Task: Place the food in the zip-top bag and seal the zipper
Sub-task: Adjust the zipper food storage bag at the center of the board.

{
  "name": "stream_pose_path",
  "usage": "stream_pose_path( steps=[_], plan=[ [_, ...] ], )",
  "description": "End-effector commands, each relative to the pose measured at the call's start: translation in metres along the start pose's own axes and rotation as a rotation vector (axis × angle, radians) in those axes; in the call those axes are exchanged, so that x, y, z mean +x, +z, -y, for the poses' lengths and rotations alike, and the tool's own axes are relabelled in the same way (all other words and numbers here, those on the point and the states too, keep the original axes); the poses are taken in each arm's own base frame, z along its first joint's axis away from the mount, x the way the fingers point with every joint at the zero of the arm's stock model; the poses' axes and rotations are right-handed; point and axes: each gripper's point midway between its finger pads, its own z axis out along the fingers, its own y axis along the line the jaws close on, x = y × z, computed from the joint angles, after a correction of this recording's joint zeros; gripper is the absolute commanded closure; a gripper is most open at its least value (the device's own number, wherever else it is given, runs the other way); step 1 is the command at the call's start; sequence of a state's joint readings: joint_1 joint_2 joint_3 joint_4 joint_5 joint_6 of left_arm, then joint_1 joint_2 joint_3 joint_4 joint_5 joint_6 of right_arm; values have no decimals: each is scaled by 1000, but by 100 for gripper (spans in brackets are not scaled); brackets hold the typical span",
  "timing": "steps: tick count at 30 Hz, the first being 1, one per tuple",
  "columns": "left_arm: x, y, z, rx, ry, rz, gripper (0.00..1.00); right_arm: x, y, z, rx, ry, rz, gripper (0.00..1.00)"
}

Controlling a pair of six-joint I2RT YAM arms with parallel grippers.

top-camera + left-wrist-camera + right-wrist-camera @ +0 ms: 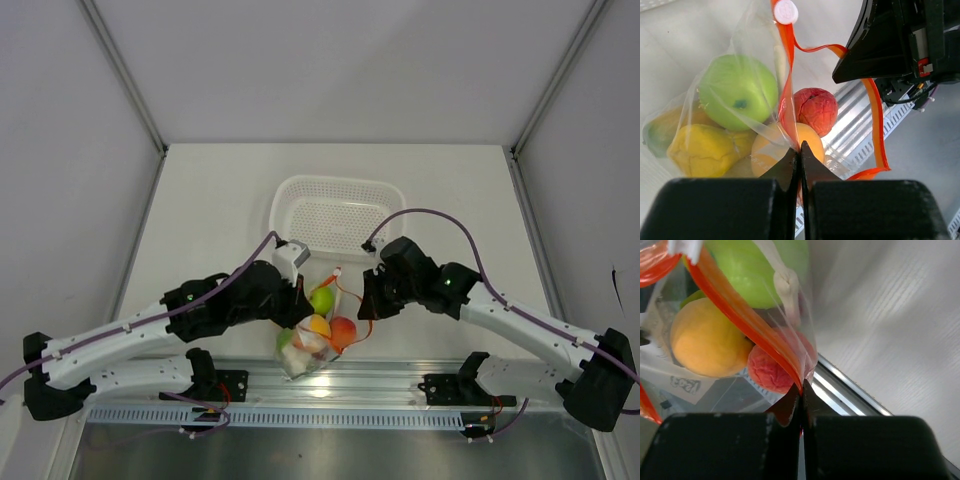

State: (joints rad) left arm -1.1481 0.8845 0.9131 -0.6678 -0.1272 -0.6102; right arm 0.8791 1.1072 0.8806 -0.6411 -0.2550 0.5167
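My left gripper [800,152] and right gripper [801,390] both clench the zipper [786,85], suspending the zip-top bag [752,35] of toy fruit [737,92], presumably for sealing.

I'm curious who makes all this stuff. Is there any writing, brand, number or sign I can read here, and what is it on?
White label seen through the clear floppy plastic bag: a few dark characters, upside down and too blurred to read.
Toy fruits and white perforated plastic basket: no text visible.
Nothing else in any view carries readable writing.
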Motion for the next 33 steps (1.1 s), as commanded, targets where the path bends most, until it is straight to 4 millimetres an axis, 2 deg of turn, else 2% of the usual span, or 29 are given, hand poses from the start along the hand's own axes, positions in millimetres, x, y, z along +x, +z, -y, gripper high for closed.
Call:
stream_pose_path(
  steps=[1,6,8,11,16,18,19,20,22,23,24,26,28,33],
  plan=[
    [-29,-8,23,90,45,73,99,-11,-13,-33,-153,2,49,100],
    [-33,-10,37,163,114,65,99,-19,-22,-73,-289,15,81,100],
    [-35,-11,42,185,128,73,99,-32,-24,-85,-285,31,119,100],
    [-32,-15,49,233,145,60,99,-39,-20,-102,-276,77,125,100],
    [-26,-14,52,259,157,36,99,-41,-7,-116,-236,183,125,100],
    [-23,-11,49,244,148,18,96,-46,-8,-116,-204,219,150,100],
    [-20,-10,49,242,149,9,92,-46,-9,-117,-201,232,156,100],
    [-19,-9,47,232,139,6,76,-48,-10,-115,-191,273,172,100],
    [-16,-9,44,230,136,7,56,-50,-15,-115,-197,300,196,100],
    [-13,-8,43,233,140,0,42,-53,-16,-111,-177,316,220,100],
    [-12,-10,43,238,144,3,37,-53,-18,-109,-170,341,229,100],
    [-10,-10,39,224,150,5,29,-54,-24,-107,-171,357,255,100],
    [-7,-11,36,222,158,2,26,-58,-25,-101,-151,385,285,100],
    [-1,-10,34,223,165,-23,22,-59,-22,-104,-152,431,300,100]
  ],
)
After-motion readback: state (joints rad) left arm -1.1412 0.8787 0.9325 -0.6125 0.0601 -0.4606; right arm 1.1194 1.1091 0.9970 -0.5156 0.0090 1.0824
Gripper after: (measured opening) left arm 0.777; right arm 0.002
